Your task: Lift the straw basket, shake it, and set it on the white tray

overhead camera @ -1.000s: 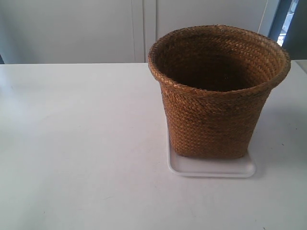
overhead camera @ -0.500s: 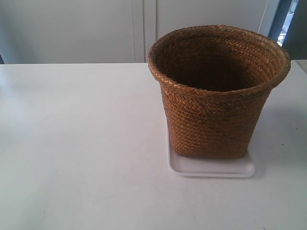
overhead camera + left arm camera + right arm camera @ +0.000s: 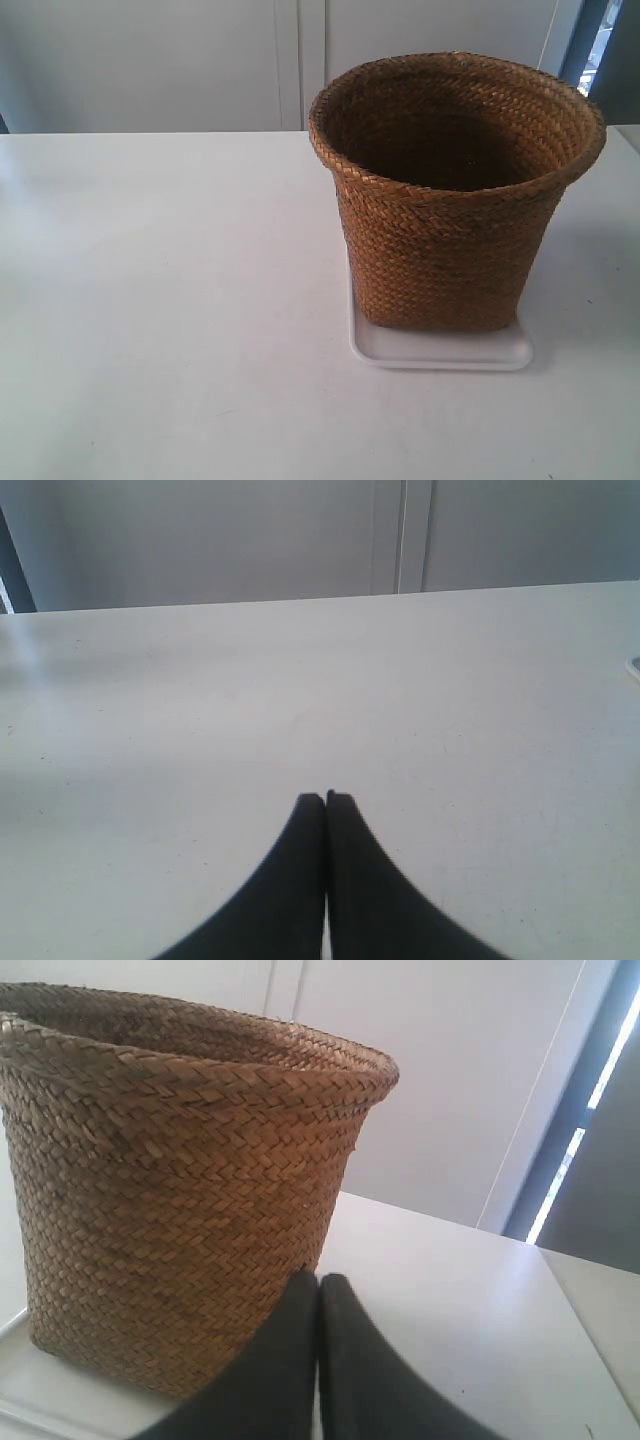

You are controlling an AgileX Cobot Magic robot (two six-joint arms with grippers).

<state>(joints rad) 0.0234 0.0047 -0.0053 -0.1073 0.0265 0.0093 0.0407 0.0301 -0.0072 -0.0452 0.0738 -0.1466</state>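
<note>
Exterior view: the basket [image 3: 450, 220] stands upright on the tray [image 3: 440, 352], toward the table [image 3: 150, 300] edge at this view's right. The right gripper [image 3: 318, 1285], pinched closed and empty, sits close by its side wall. The left gripper [image 3: 326, 800], likewise closed, hovers over bare table. The basket probably handles light, fairly stiff and rough rather than slippery, and the braided rim looks the best hold.

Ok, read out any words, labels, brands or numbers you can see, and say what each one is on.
None: no text, label or number shows in any view. The basket is plain woven straw, the tray is plain white, the table has no print, and the wall behind carries no sign.
</note>
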